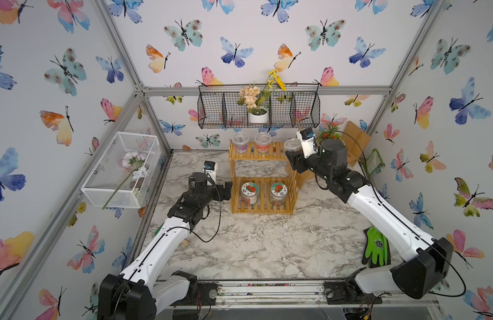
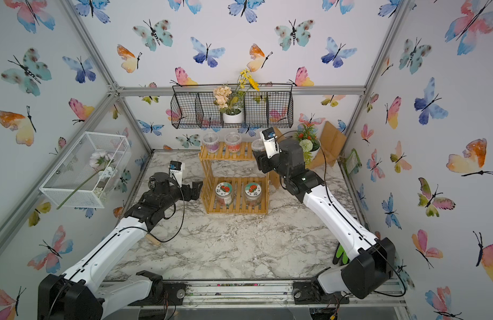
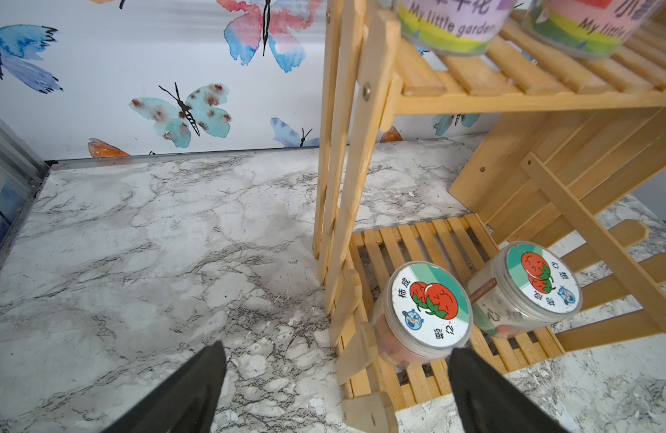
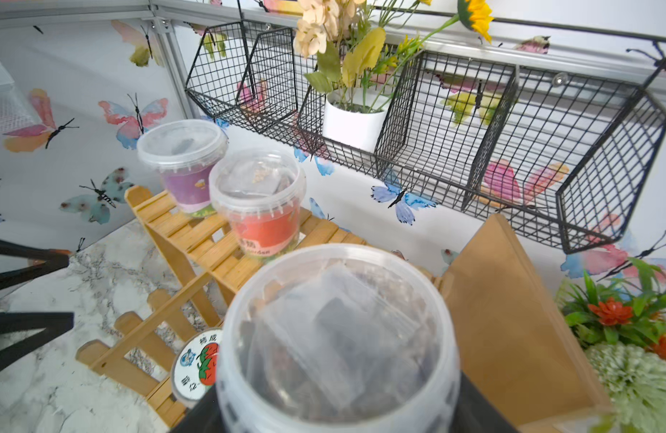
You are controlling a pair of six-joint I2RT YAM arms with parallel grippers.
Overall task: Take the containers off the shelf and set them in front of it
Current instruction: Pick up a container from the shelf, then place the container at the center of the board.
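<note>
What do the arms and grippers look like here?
Both match: the left arm and right arm have glossy white link shells, bulky black joints and bases, and a thin black cable looping alongside. Each wrist carries a white box with a blue part. The left gripper and right gripper have flat, black, tapering fingers.

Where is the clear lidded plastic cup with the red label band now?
The red-banded cup stands on the top tier of the yellow slatted shelf in both top views, between the purple-banded cup and the right-end cup.
</note>
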